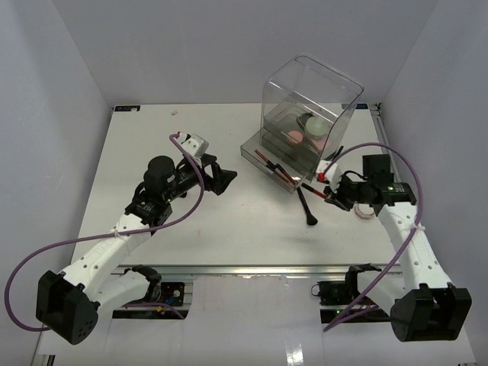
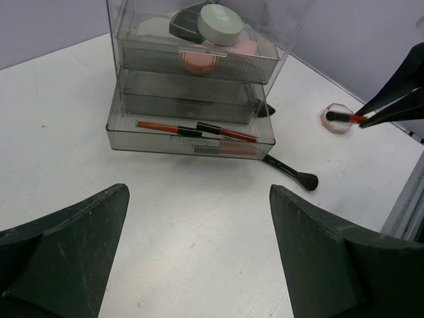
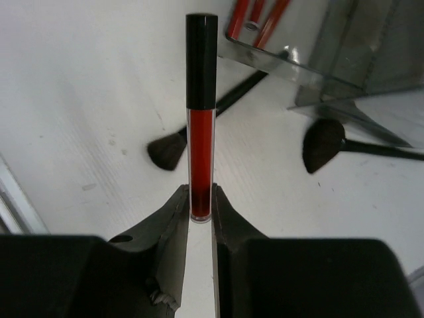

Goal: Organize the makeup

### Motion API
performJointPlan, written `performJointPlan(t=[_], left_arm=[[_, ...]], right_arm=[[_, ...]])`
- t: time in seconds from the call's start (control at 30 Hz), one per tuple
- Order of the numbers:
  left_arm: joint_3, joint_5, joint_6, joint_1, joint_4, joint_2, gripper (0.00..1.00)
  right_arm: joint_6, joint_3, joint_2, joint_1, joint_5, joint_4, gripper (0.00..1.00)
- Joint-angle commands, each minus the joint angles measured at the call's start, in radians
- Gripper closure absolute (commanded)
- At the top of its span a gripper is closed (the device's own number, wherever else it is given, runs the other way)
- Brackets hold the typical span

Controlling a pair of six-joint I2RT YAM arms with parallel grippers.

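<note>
My right gripper [image 1: 329, 195] is shut on a slim red tube with a black cap [image 3: 201, 132] and holds it above the table, just in front of the open bottom drawer. It shows in the left wrist view too [image 2: 344, 117]. Red tubes with black caps [image 2: 192, 130] lie in that drawer. A pale green compact [image 2: 220, 23], a pink compact [image 2: 199, 59] and a black compact [image 2: 185, 26] sit in the top drawer. One black-handled brush [image 1: 306, 207] lies on the table, and a second [image 3: 324, 144] lies by the drawer's corner. My left gripper [image 1: 221, 180] is open and empty, left of the drawers.
The tall clear drawer box [image 1: 309, 107] stands at the back right with its bottom drawer [image 1: 263, 156] pulled out. A small pale pink hexagonal pot [image 2: 336, 122] sits on the table under my right arm. Grey walls close in on three sides.
</note>
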Motion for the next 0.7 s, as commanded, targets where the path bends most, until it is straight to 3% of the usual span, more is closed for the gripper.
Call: performJointPlan(t=[0.0,0.2,0.37,0.5,0.67], left_arm=[[-0.037,0.13,-0.069,0.0,0.099,0.024,0.02],[-0.029,0.213,-0.105,0.001,0.124,0.105,0.02],[-0.027,0.218,-0.11,0.001,0.124,0.123,0.02],[-0.023,0.227,-0.108,0.001,0.121,0.124,0.02],[-0.017,0.219,-0.1,0.001,0.106,0.122,0.02]], right_arm=[[0.161,0.076,0.087,0.236,0.074,0.136,0.83],[0.327,0.259,0.337,0.418,0.243,0.266,0.83],[0.431,0.415,0.56,0.437,0.368,0.302,0.83],[0.437,0.451,0.636,0.439,0.436,0.328,0.81],[0.438,0.465,0.666,0.439,0.463,0.338,0.65]])
